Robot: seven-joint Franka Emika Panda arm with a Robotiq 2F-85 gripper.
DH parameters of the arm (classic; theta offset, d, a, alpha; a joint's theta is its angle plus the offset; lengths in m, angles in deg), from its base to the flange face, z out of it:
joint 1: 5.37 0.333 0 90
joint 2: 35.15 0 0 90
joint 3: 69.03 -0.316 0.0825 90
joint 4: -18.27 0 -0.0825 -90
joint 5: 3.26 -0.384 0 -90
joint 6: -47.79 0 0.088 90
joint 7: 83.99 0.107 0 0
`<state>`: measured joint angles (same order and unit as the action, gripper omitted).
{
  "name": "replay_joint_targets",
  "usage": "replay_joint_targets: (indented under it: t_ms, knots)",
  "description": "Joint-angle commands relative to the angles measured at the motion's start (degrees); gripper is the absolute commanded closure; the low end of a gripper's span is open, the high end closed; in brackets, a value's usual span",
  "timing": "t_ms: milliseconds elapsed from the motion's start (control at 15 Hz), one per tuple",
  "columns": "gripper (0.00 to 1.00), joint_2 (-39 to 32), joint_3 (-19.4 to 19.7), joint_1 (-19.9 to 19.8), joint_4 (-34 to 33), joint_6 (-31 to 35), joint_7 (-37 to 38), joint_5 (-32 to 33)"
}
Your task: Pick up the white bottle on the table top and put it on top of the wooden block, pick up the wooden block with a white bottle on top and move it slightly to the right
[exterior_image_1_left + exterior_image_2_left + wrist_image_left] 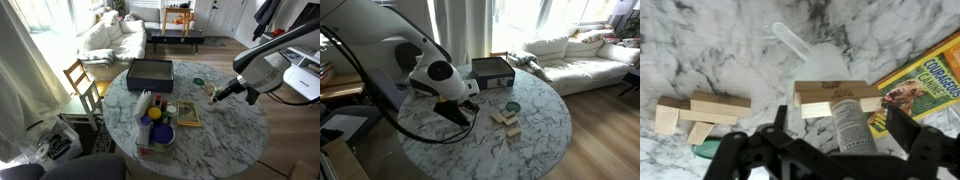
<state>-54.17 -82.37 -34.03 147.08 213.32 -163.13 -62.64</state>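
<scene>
One round marble surface, one dark box, one yellow book, one white scoop, two clusters of pale wooden blocks, one green disc

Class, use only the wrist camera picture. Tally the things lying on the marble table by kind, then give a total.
Piles of wooden blocks: 2
White scoop: 1
Grey printed cylinder: 1
Yellow book: 1
Green round thing: 1 (only its edge shows)
Total: 6
</scene>
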Motion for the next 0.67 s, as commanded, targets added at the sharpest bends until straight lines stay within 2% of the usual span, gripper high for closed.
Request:
replay_joint_targets:
  t_ms: [0, 600]
  knots:
    - [0.00, -1.1, -1.7, -2.0, -0.3, 0.3, -6.0, -4.5]
    - [0.00, -1.8, -2.8, -2.4, -0.7, 0.2, -13.5, -11.6]
